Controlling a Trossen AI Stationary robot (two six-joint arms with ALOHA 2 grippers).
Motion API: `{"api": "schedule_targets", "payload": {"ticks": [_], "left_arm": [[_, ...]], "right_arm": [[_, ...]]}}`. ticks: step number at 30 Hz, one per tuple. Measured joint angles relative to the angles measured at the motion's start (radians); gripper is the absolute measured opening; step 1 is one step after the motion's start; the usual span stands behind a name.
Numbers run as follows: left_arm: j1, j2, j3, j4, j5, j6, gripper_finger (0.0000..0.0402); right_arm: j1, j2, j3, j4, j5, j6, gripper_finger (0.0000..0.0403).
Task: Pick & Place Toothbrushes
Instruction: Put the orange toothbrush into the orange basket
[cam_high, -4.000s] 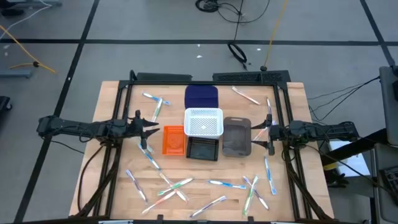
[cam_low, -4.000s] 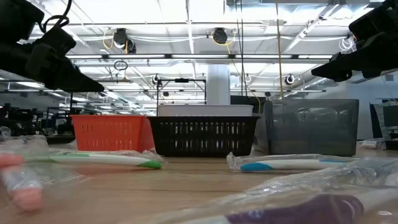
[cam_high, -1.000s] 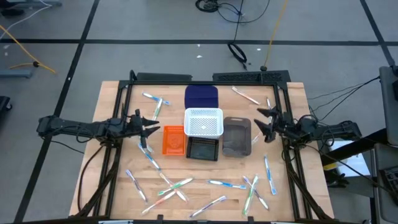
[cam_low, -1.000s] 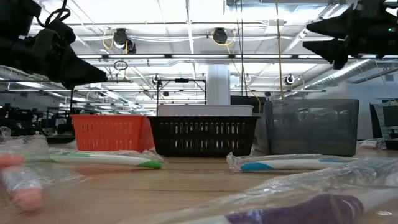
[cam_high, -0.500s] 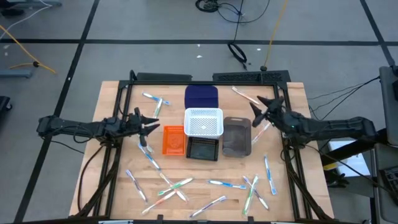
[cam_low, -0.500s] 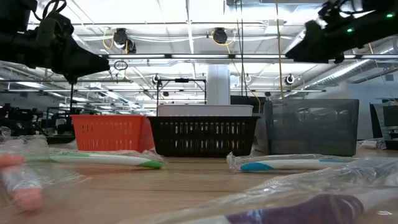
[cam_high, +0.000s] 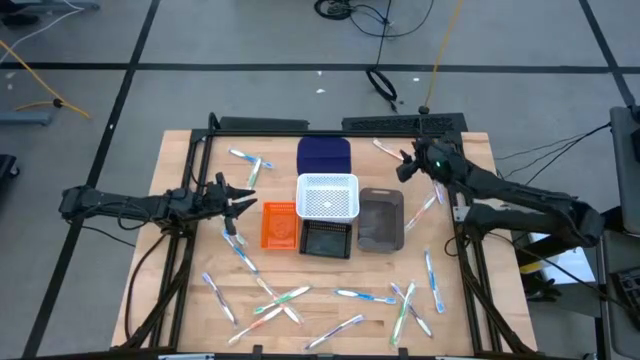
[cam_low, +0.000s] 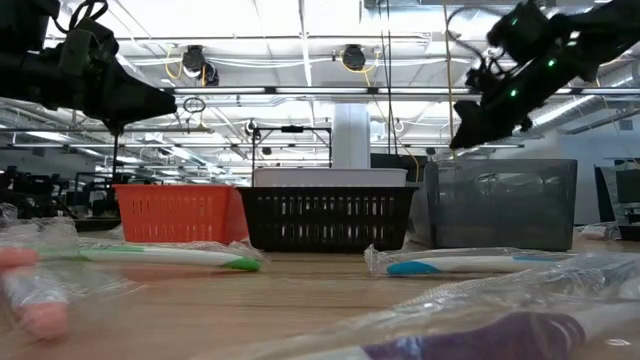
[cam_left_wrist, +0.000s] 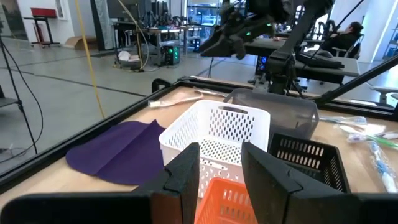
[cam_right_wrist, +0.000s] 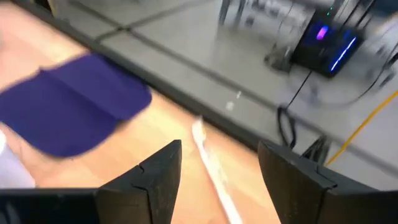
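Right gripper (cam_high: 408, 166): held above the tabletop's far right corner, fingers parted, nothing between them; a blurred toothbrush (cam_right_wrist: 214, 163) is seen below. Left gripper (cam_high: 243, 198): hung near the left edge beside the orange bin (cam_high: 279, 225), fingers apart, empty. Other toothbrushes (cam_high: 300, 300) are scattered along the near edge.

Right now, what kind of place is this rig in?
Likely a large robotics lab or workshop: exposed ceiling ducts and strip lights, more workbenches with equipment behind, and cables on the taped concrete floor.
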Motion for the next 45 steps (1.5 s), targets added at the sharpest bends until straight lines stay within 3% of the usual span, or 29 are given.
{"api": "schedule_targets", "payload": {"ticks": [5, 13, 32, 40, 45], "left_arm": [[0.000, 0.000, 0.000, 0.000, -0.004, 0.000, 0.0120], [0.000, 0.000, 0.000, 0.000, -0.023, 0.002, 0.0120], [0.000, 0.000, 0.000, -0.001, -0.040, 0.004, 0.0120], [0.000, 0.000, 0.000, -0.002, -0.041, 0.005, 0.0120], [0.000, 0.000, 0.000, -0.003, -0.047, 0.005, 0.0120]], "right_arm": [[-0.133, 0.098, 0.023, 0.000, -0.171, 0.002, 0.0207], [-0.236, 0.278, 0.100, -0.085, -0.294, -0.017, 0.0208], [-0.252, 0.625, 0.228, -0.088, -0.292, -0.151, 0.0208], [-0.294, 0.658, 0.250, -0.089, -0.274, -0.168, 0.0208], [-0.318, 0.658, 0.249, -0.131, -0.325, -0.166, 0.0208]]}}
